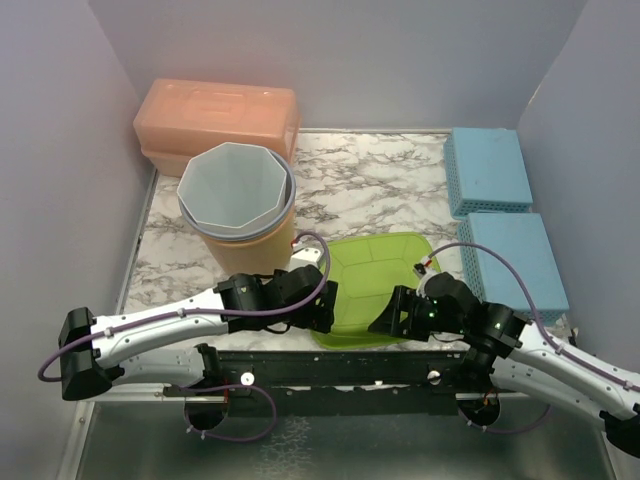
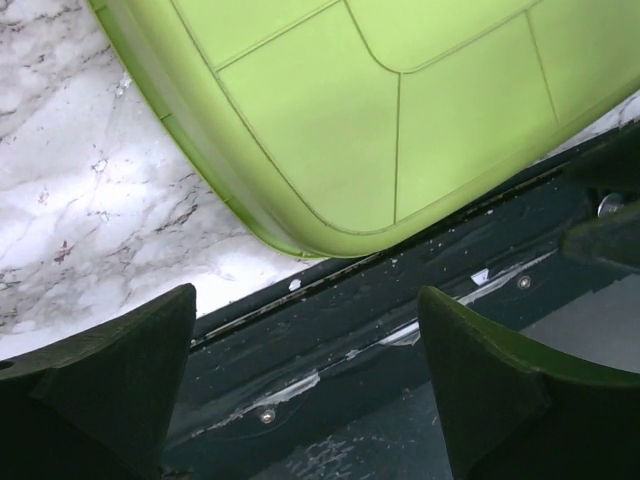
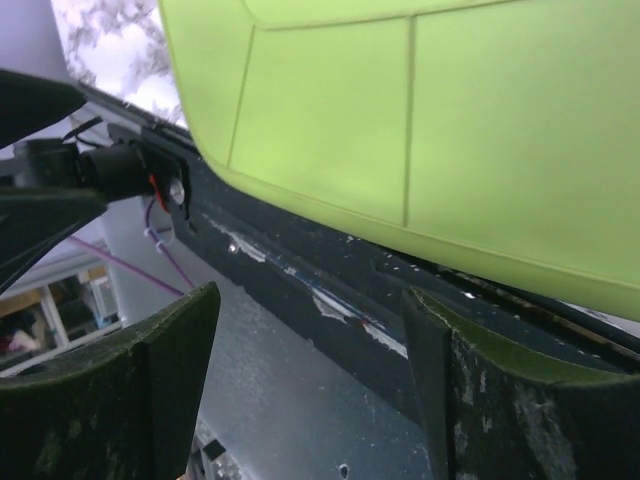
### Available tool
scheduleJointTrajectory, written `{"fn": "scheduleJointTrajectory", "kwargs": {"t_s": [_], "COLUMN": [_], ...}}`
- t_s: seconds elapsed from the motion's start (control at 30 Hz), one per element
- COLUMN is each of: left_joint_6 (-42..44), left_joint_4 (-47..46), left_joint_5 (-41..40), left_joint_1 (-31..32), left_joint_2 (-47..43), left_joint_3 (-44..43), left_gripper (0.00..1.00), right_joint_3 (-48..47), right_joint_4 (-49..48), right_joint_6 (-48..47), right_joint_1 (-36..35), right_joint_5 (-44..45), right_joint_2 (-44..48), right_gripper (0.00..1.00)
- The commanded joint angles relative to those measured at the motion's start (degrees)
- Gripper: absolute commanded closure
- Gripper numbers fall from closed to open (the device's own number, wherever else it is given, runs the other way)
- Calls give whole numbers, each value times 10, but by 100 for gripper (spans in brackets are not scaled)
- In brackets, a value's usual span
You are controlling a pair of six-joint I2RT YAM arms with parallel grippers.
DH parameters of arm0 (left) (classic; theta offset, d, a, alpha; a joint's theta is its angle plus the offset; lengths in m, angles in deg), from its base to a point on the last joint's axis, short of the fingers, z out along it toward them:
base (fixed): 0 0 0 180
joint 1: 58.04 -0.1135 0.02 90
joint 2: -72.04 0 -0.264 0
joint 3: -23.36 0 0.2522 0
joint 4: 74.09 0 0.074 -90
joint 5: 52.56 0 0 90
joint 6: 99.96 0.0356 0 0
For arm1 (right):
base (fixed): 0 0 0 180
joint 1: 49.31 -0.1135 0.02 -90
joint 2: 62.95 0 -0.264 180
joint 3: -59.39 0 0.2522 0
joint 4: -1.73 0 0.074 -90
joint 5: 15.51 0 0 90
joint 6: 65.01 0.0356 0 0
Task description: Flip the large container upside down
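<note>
**Green container flanked by two open end effectors at the near edge**

Marbled table (image 1: 380, 180) is enclosed by pale walls on three sides, with a dark rail along its near edge. At far left an orange box (image 1: 215, 115) is set against the back wall. Just in front of it a grey bucket (image 1: 235, 185) is nested in an orange one.

The left arm is laid low along the near rail, reaching inward from the left. The left end effector (image 1: 318, 305) is brought just beside the near left corner of the green container (image 1: 375, 285). Its fingers are seen apart in the wrist view, with only the rail between them and the container's rim just beyond the tips.

The container is placed at the middle of the near edge, its near rim close to the rail. It is about as wide as it is deep, so no clear long axis is offered. Whether it is already inverted cannot be told.

The right end effector (image 1: 392, 315) is held at the near right corner, fingers also apart and gripping nothing. Its arm is likewise stretched low, reaching inward from the right. Neither arm is judged clearly nearer, so a lift from both corners seems the likely next move.

At far right two blue baskets (image 1: 487, 170) are lined up along the wall.
</note>
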Motion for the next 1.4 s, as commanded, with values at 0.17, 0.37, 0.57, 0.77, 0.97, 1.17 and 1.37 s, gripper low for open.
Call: {"fn": "scheduleJointTrajectory", "kwargs": {"t_s": [0.17,0.37,0.57,0.77,0.97,1.17,1.37], "left_joint_6": [-55,-46,20,63,47,46,77], "left_joint_4": [-92,-141,-258,-197,-174,-167,-165], "left_joint_5": [-8,-2,105,95,79,65,85], "left_joint_1": [2,-77,-173,-178,-182,-182,-181], "left_joint_2": [46,114,217,326,276,190,133], "left_joint_3": [67,46,-34,-199,-169,-122,-125], "left_gripper": [2,1,1,1,1,1,1], "right_joint_3": [-7,-34,-83,-153,-186,-196,-99], "right_joint_4": [35,85,-12,-66,-132,-112,-138], "right_joint_6": [56,131,82,16,-115,-142,-108], "right_joint_1": [-3,-3,3,104,224,228,228], "right_joint_5": [99,220,301,291,150,79,14], "right_joint_2": [-33,-70,-175,-299,-336,-325,-250], "right_gripper": [21,20,19,18,18,18,18]}}
